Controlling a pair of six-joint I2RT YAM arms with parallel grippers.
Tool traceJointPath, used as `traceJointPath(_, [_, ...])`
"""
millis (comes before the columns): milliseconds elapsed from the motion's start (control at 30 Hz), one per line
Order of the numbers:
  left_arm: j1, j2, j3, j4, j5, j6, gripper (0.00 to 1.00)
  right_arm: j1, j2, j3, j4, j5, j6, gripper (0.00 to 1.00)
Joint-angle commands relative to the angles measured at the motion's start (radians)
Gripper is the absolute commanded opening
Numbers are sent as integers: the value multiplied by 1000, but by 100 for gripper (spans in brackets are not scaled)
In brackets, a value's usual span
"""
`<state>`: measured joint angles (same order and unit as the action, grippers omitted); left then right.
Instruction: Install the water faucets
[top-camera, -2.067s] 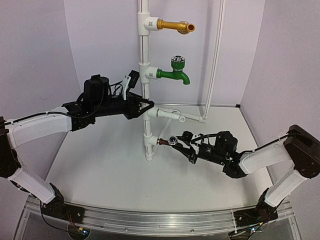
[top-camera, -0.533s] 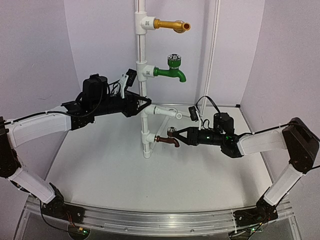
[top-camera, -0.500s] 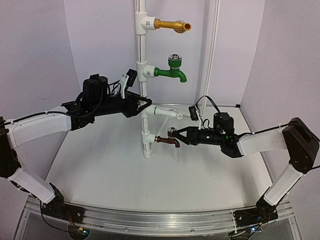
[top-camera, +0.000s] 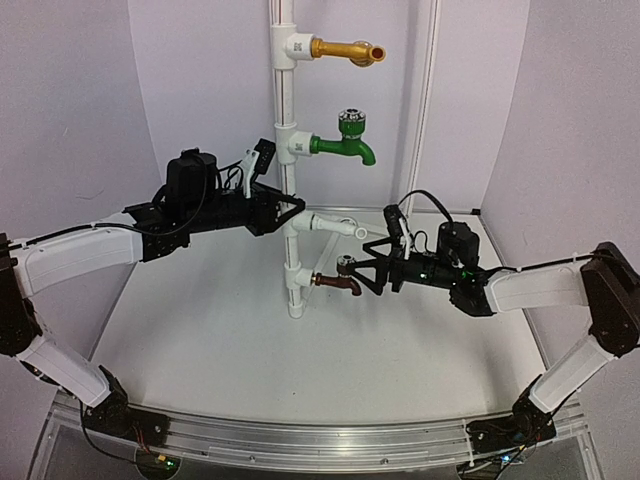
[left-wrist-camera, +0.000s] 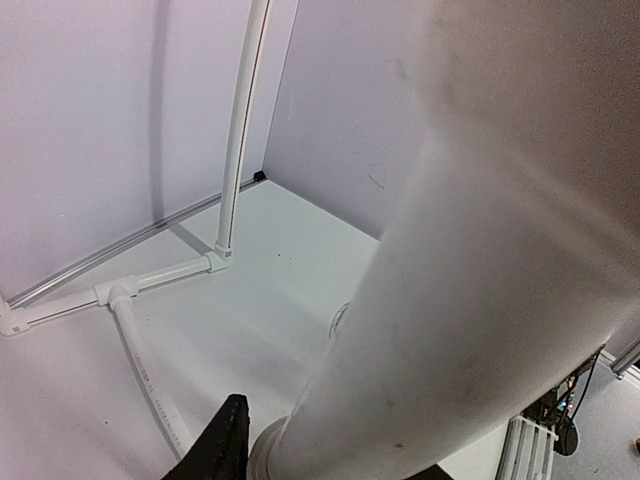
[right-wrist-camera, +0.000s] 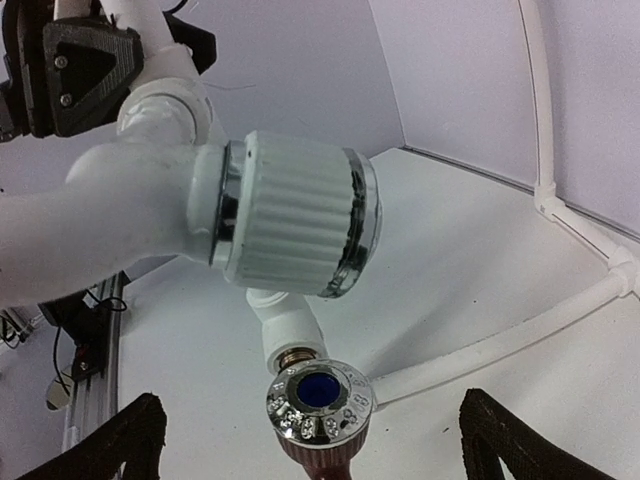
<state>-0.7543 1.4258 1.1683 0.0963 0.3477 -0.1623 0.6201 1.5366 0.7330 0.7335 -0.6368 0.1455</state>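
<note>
L arm reaches in from the left, forearm about level. L gripper (top-camera: 293, 212) is clamped on the white upright plastic pipe (top-camera: 285, 100) at mid height. R arm comes in low from the right, wrist level. R gripper (top-camera: 362, 267) has its fingers (right-wrist-camera: 130, 440) wide apart either side of the round silver knob (right-wrist-camera: 320, 398), not touching it. The small dark brown tap (top-camera: 335, 283) sits in the pipe's lowest tee. Its long axis is horizontal, pointing right twd the R gripper, w/ spout tip curved down and knob on top.

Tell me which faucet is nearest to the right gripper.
The dark brown faucet, lowest on the pipe, at the right gripper; white faucet, green faucet and gold faucet sit higher.
</note>
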Motion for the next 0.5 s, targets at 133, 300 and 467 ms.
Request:
traceJointPath(133, [-23, -35, 12, -27, 111, -184, 0, -2, 103, 74, -60, -73, -242, 96])
traceJointPath(300, [-23, -36, 12, -27, 111, -183, 0, -2, 173, 152, -137, -158, -262, 81])
traceJointPath(467, [-23, -36, 12, -28, 112, -179, 0, -2, 224, 201, -159, -226, -241, 68])
